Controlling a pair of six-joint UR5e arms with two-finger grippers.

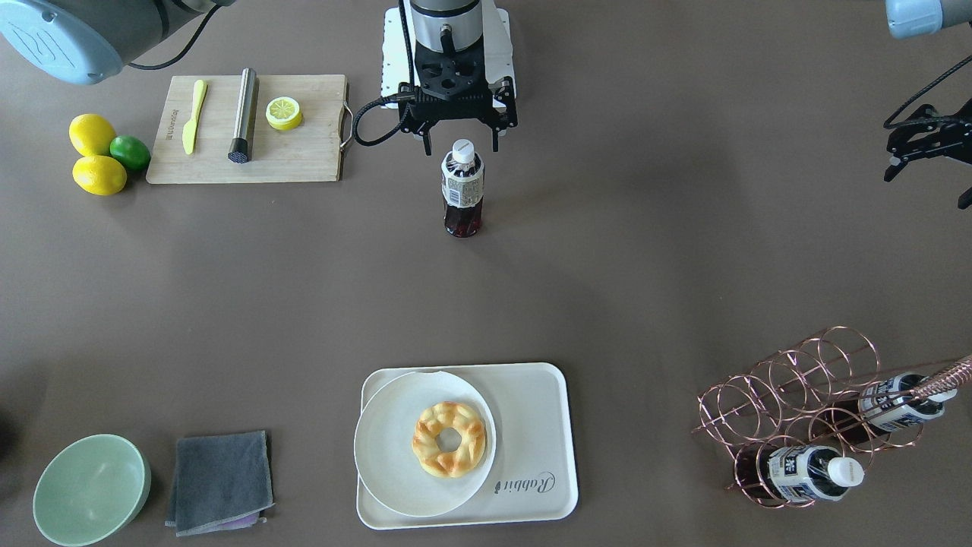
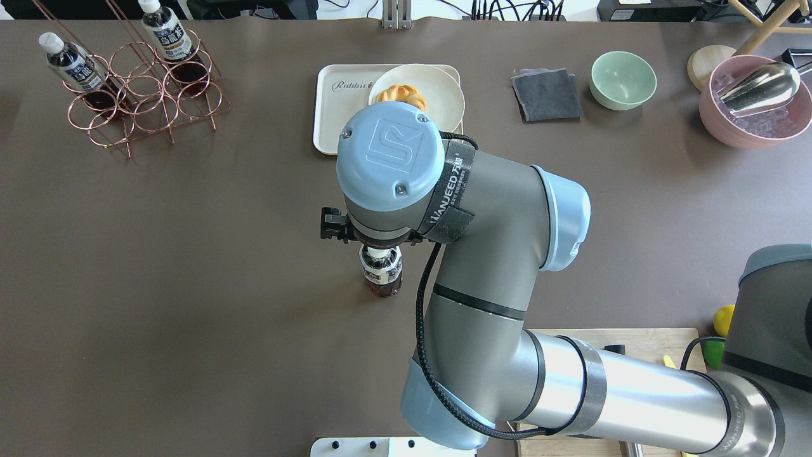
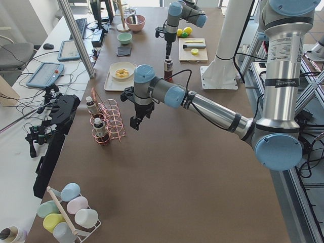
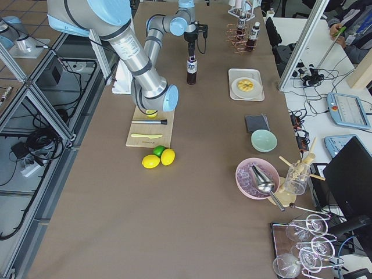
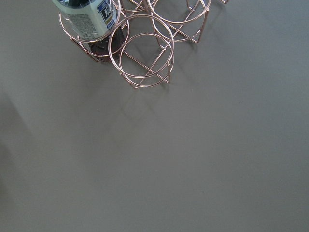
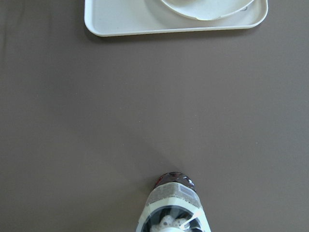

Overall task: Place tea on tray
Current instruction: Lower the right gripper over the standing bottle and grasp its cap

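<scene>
Fingers (image 1: 427, 138) of the right gripper (image 1: 462, 143) wide apart and empty, poised either side of the air just above the white cap (image 1: 463, 153) of the tea (image 1: 462, 190) — upright on bare table (image 1: 607, 266), directly below, well apart from the tray (image 1: 543, 456). Looks the nearer arm by far; left gripper (image 1: 923, 148) out near the wire rack (image 1: 790, 403), also wide open.

Wire rack (image 1: 790, 395), cutting board (image 1: 304, 159), green bowl (image 1: 91, 490), grey cloth (image 1: 220, 480)
</scene>
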